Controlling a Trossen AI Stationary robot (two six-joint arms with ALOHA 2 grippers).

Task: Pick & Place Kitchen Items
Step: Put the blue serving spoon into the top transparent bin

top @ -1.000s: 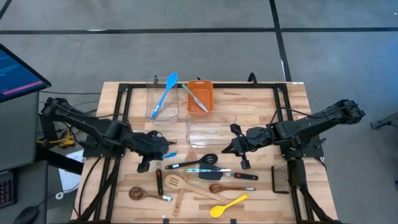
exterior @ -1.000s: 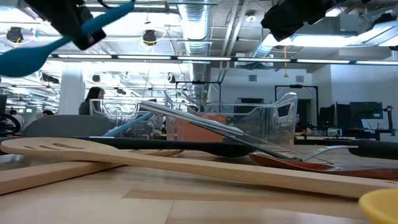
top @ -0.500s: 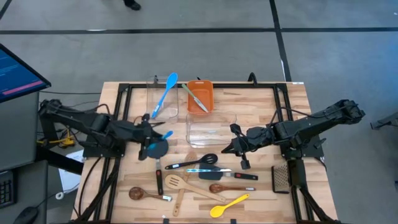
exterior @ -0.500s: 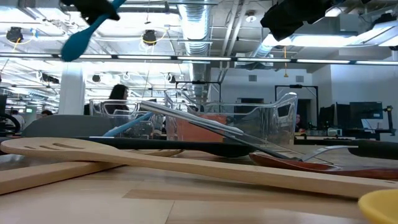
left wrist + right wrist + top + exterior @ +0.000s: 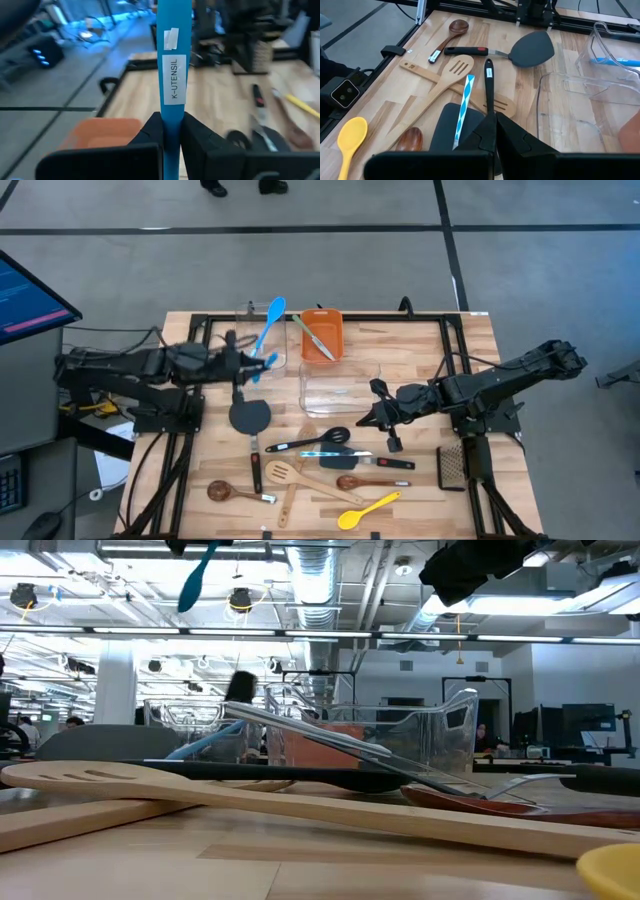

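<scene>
**Blue utensil carried toward the clear tub**

The left gripper (image 5: 250, 364) was clamped tight on the handle of a blue utensil (image 5: 172, 75), holding it in the air beside the clear tub (image 5: 262, 350) at the far side of the table, where a blue spoon (image 5: 266, 328) already lay. The low view showed its head (image 5: 197, 580) hanging high above the table. The right gripper (image 5: 378, 416) waited, fully closed and empty, near the second clear tub (image 5: 340, 388), with the remaining wooden, black and yellow utensils (image 5: 368, 508) spread on the table in front.

The grip sat on a narrow, smooth handle, so the utensil could have pivoted or slipped during the swing. Released off-centre, it could have struck the tub rim and tipped out.

A white label on the handle read "K-UTENSIL".
</scene>
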